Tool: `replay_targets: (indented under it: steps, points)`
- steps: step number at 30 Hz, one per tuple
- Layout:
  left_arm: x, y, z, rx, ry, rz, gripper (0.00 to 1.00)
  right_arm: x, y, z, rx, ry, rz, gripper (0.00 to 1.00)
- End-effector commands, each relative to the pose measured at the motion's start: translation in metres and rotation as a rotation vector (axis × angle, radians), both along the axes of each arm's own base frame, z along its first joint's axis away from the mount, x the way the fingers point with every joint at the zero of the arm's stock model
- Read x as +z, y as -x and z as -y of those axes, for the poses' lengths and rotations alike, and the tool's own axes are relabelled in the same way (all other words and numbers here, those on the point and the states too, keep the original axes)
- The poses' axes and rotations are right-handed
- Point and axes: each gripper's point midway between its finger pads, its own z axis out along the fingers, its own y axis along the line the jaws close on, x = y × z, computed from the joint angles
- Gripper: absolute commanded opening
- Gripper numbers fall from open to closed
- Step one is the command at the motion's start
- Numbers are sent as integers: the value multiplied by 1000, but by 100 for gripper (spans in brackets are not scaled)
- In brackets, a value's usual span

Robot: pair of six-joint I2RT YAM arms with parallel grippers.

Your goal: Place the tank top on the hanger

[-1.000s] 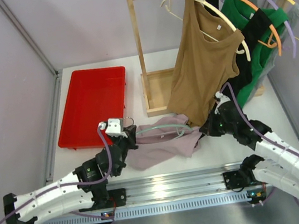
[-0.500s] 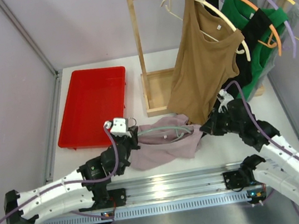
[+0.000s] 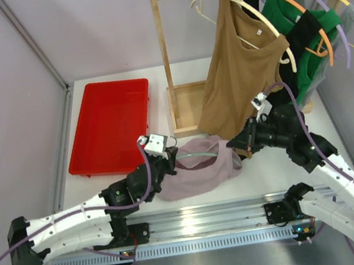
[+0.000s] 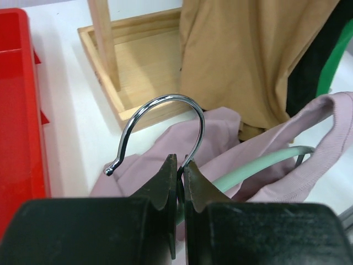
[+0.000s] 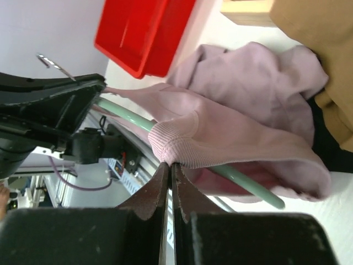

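The pale mauve tank top (image 3: 200, 174) lies crumpled on the white table between my two grippers. The mint-green hanger (image 3: 201, 153) is threaded through it. My left gripper (image 3: 171, 158) is shut on the base of the hanger's metal hook (image 4: 165, 110), just above the green arm (image 4: 253, 168). My right gripper (image 3: 236, 145) is shut on the ribbed edge of the tank top (image 5: 237, 110), holding it up over the hanger arm (image 5: 248, 185). The arm's right tip pokes out below the fabric. The left wrist view shows the fabric (image 4: 309, 138) draped over the arm.
A red tray (image 3: 109, 126) sits at the back left. A wooden rack (image 3: 166, 61) with a box base (image 3: 183, 108) stands behind. A tan-brown top (image 3: 242, 76) on a cream hanger hangs just above the right gripper. Green and black garments (image 3: 302, 34) hang further right.
The left gripper has moved right with the hanger hook. The right gripper has lifted and pulled the tank top's edge up and left. The fabric has bunched tighter around the hanger.
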Motion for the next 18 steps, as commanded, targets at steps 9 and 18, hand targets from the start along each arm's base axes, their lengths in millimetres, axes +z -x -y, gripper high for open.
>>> replay_targets:
  steps: [9,18]
  points:
    - [77,5,37,-117,235,71,0,83,-3,-10,50,-128,179,0]
    - [79,1,51,-129,258,74,0,127,4,-10,72,-164,246,0]
